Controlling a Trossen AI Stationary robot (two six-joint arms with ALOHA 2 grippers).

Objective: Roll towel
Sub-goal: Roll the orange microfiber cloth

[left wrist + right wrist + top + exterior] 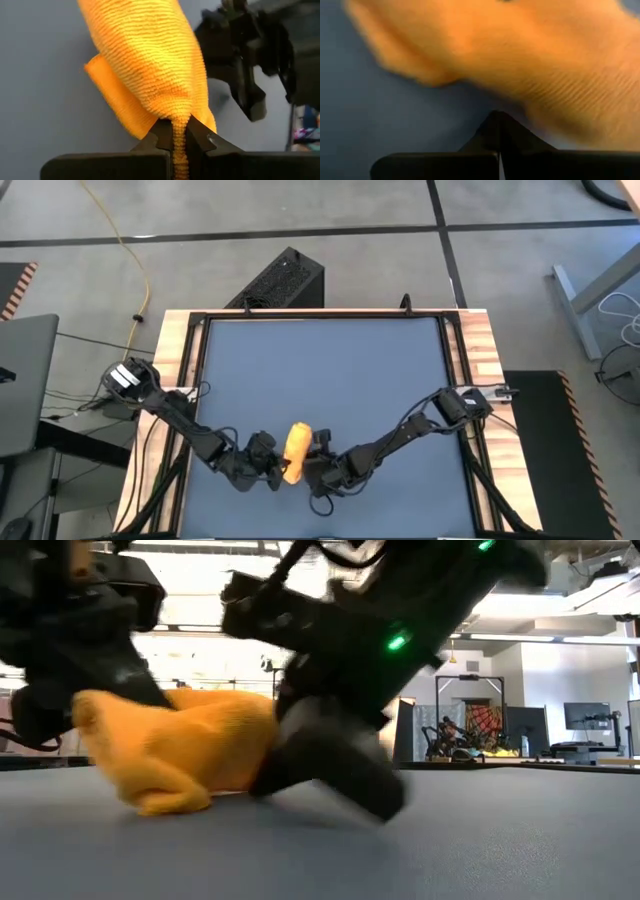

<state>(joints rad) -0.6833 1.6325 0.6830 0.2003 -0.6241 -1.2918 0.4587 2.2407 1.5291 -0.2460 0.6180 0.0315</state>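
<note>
Near the blue tabletop's (320, 370) front edge, we see the rolled towel (295, 451) lying front-to-back between both grippers, left gripper (181, 136) pinching its end, right gripper (498, 118) closed empty just beside it.

No words, brand marks, numbers or signs can be read anywhere in these views, neither on the towel (295, 450) nor on the arms, the surface (330, 370) or the room behind it.
</note>
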